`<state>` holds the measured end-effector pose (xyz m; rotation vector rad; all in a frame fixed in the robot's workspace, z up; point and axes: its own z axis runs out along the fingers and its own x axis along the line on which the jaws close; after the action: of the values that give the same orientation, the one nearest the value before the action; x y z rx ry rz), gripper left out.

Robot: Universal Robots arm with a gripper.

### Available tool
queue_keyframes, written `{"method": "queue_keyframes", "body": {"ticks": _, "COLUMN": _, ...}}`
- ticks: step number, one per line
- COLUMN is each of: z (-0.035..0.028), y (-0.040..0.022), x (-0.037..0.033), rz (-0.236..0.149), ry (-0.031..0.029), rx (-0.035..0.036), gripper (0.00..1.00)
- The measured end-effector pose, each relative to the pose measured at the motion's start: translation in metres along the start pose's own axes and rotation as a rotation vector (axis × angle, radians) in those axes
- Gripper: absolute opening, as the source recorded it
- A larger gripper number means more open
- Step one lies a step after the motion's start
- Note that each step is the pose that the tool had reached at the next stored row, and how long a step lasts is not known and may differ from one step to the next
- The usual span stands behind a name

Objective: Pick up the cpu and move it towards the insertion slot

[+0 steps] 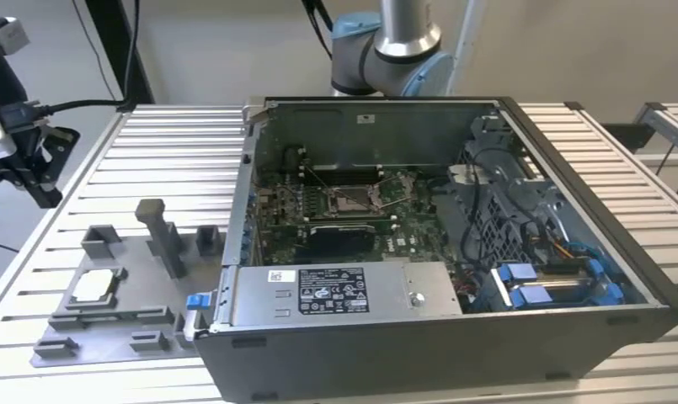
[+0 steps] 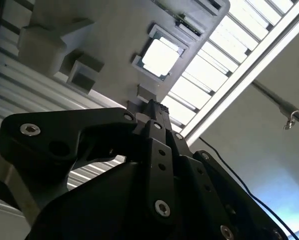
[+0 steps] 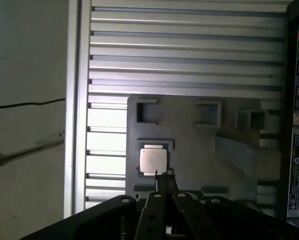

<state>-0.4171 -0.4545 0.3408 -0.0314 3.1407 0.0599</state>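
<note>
The cpu [image 1: 95, 286] is a silvery square chip lying flat in its pocket on the grey fixture tray [image 1: 125, 337], at the exterior view's left. It also shows in both wrist views, cpu [image 3: 153, 160] and cpu [image 2: 160, 57]. My gripper [image 1: 46, 192] hangs well above the table's left edge, apart from the cpu. In both wrist views the black fingers meet in one thin tip, gripper [image 3: 157, 175] and gripper [image 2: 154, 106], shut and holding nothing. The insertion slot [image 1: 355, 198] is a silver-framed socket on the green motherboard inside the open computer case.
The open computer case [image 1: 451, 337] has tall metal walls around the motherboard, with a power supply [image 1: 339, 290] at the front and cables and blue clips at the exterior view's right. Grey posts [image 1: 159, 236] rise from the fixture tray. The table top [image 1: 170, 160] is ribbed aluminium.
</note>
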Motion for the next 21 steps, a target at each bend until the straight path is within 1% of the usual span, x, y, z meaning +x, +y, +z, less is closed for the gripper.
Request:
{"method": "queue_keyframes", "body": {"ticks": 1, "z": 0.0000, "y": 0.0000, "x": 0.0000, "rz": 0.000, "ry": -0.0001, "rx": 0.0000, "gripper": 0.00}}
{"method": "queue_keyframes", "body": {"ticks": 2, "z": 0.0000, "y": 0.0000, "x": 0.0000, "rz": 0.000, "ry": -0.0001, "rx": 0.0000, "gripper": 1.00}}
{"method": "queue_keyframes", "body": {"ticks": 18, "z": 0.0001, "y": 0.0000, "x": 0.0000, "rz": 0.000, "ry": -0.0001, "rx": -0.0001, "gripper": 1.00}}
{"method": "queue_keyframes", "body": {"ticks": 21, "z": 0.0026, "y": -0.0001, "x": 0.0000, "rz": 0.000, "ry": -0.0004, "rx": -0.0002, "gripper": 1.00}}
